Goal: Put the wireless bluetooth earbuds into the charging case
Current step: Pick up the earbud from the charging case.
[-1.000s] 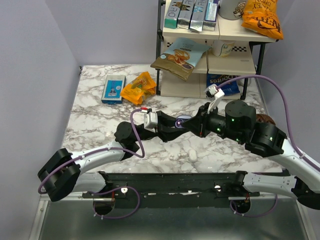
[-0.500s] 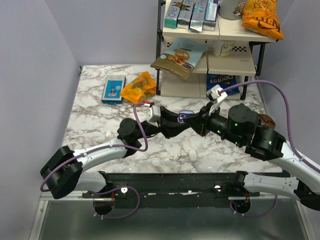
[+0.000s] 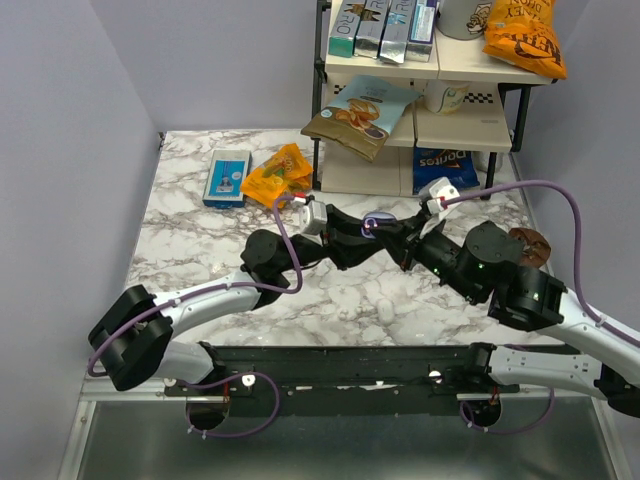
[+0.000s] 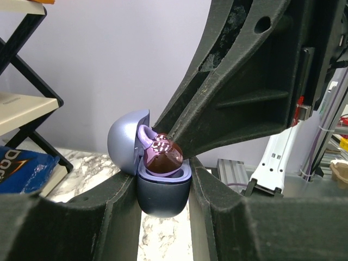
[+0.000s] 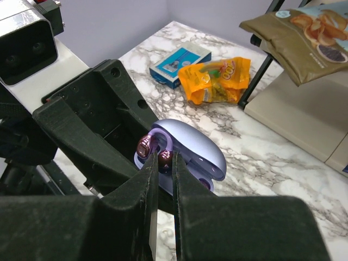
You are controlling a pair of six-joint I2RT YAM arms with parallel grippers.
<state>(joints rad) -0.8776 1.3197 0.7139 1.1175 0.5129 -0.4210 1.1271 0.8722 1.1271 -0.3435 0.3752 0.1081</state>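
Right hand [image 5: 165,161] tight around an earbud [image 5: 165,156]

A: What does the left claw [image 4: 163,184] grip?
B: The charging case [image 4: 163,200], squeezed between both fingers [image 4: 70,225], its lid [image 4: 126,148] swung open to the left.
A: And inside?
B: A glossy purple earbud [image 4: 162,156] sits in the top, with the tip of the right claw [image 4: 174,137] touching it. Marble surface [image 4: 157,242] lies below.

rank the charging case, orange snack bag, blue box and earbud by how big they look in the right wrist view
1. charging case, though being nearest the camera inflates it
2. orange snack bag
3. blue box
4. earbud, smallest
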